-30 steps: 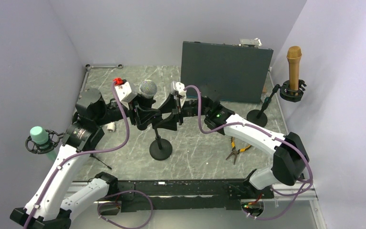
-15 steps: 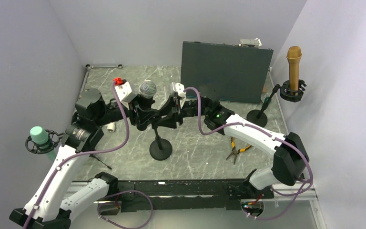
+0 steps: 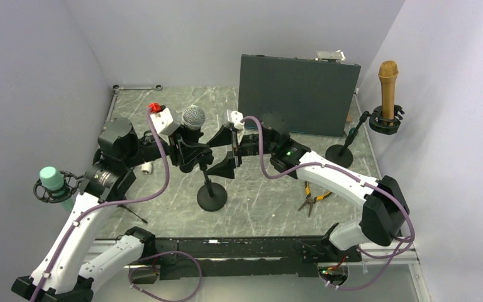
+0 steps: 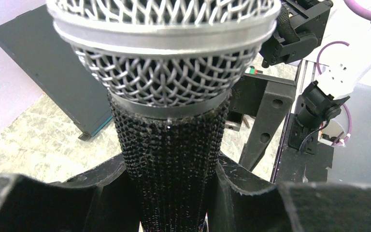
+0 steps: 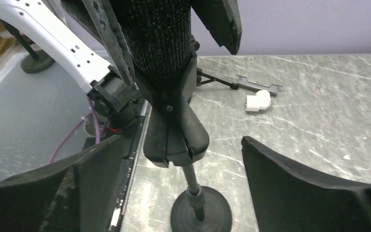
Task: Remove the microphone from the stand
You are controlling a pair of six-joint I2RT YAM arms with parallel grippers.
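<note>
My left claw point(image 4: 170, 195) is clamped on the textured handle of the silver-mesh-headed black microphone point(image 4: 166, 140), right under the grille. That mic sits upright in the clip of the small black round-based stand point(image 5: 175, 130), middle of the grey marbled surface point(image 3: 258, 207). Meanwhile my right claw point(image 5: 182, 159) is spread wide and empty, near the clip. I'd guess it's rigid and fairly hefty, so hold the grippy handle, not the dentable mesh.

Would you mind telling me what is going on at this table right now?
The left hand is closed around the body of the black microphone with the silver mesh head, which sits in the clip of the small black round-based stand. The right hand is open, straddling that clip without touching it. The microphone is not yet out.
</note>
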